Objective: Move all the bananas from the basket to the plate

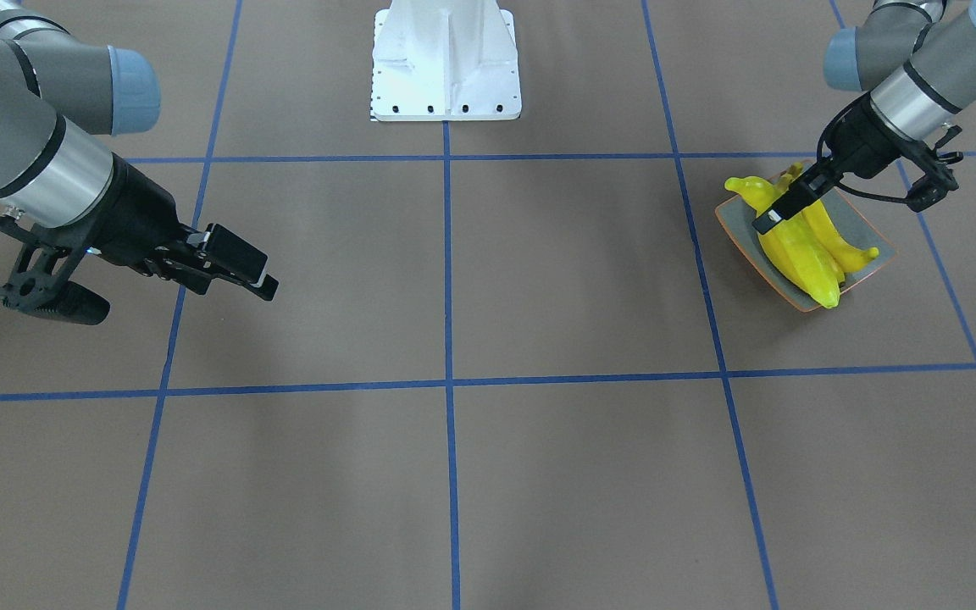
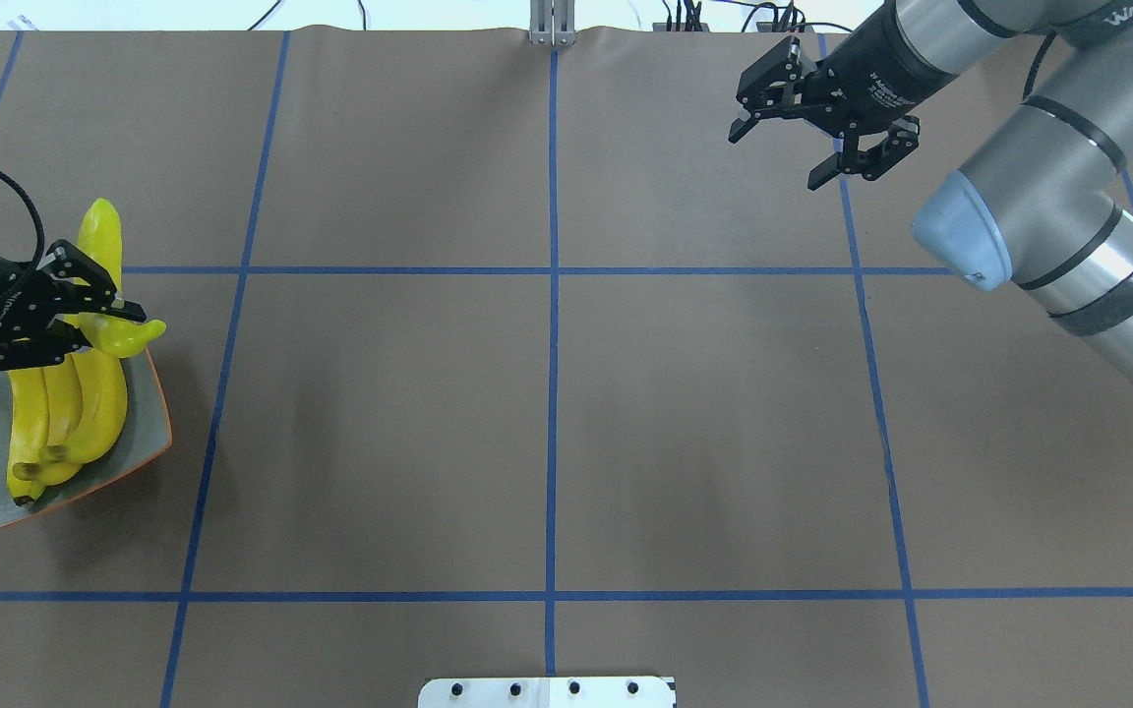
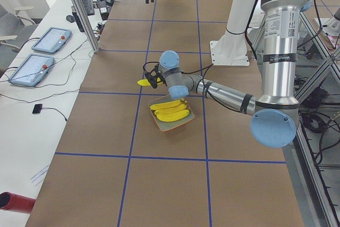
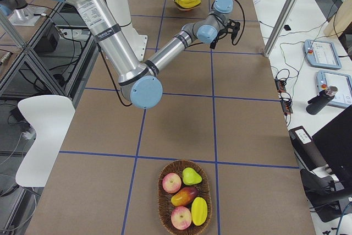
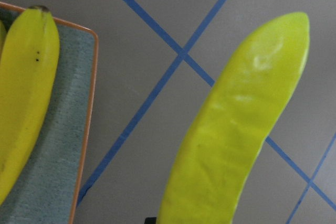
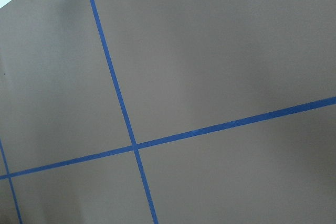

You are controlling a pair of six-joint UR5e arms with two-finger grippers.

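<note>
My left gripper [image 2: 109, 326] is shut on one yellow banana [image 2: 104, 246], which it holds lifted over the far edge of the grey-green plate [image 2: 139, 433]. That banana sticks out past the orange rim, over the table. Three more bananas [image 2: 65, 413] lie side by side on the plate. From the front, the left gripper [image 1: 780, 207] grips the held banana [image 1: 749, 190] above the plate [image 1: 738, 222]. The left wrist view shows the held banana [image 5: 236, 129] beside the plate's corner [image 5: 63, 145]. My right gripper [image 2: 778, 157] hangs open and empty, far across the table. The basket [image 4: 160, 196] stands at the table's right end.
The basket holds apples, a pear and other fruit, and I see no banana in it. The white robot base [image 1: 446, 59] stands at mid-table on the robot's side. Blue tape lines cross the brown table cover. Tablets and cables lie on the side benches.
</note>
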